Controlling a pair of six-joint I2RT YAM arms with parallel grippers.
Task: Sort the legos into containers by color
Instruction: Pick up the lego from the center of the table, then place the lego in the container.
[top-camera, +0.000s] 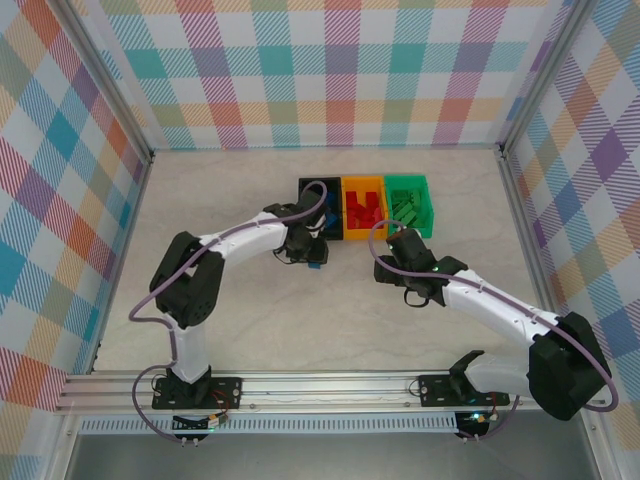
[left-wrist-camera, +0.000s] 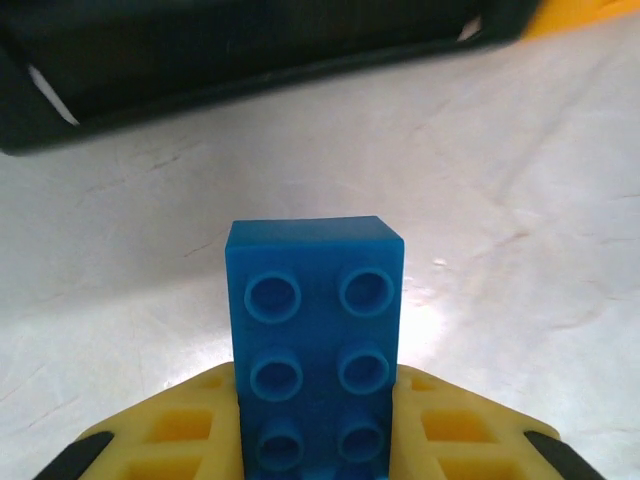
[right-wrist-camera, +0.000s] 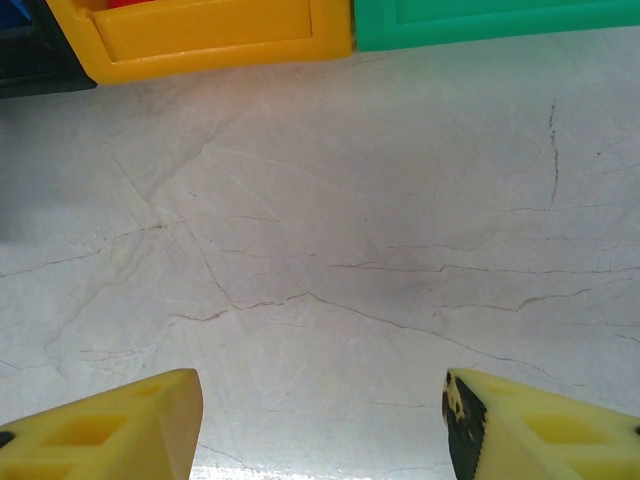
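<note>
One blue lego (left-wrist-camera: 315, 330) sits pinched between the left gripper's (left-wrist-camera: 318, 435) jaws. The right gripper's (right-wrist-camera: 320, 420) jaws stand spread, orange bin (right-wrist-camera: 200, 35) and green bin (right-wrist-camera: 500, 20) ahead

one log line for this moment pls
left end effector: shut on blue oblong studded plastic brick | right end effector: open, empty, over pale table | black plastic bin: ahead of left end effector

Brick (left-wrist-camera: 315, 340) between left fingers (left-wrist-camera: 180, 432), just before leftmost bin (left-wrist-camera: 200, 70).
</note>
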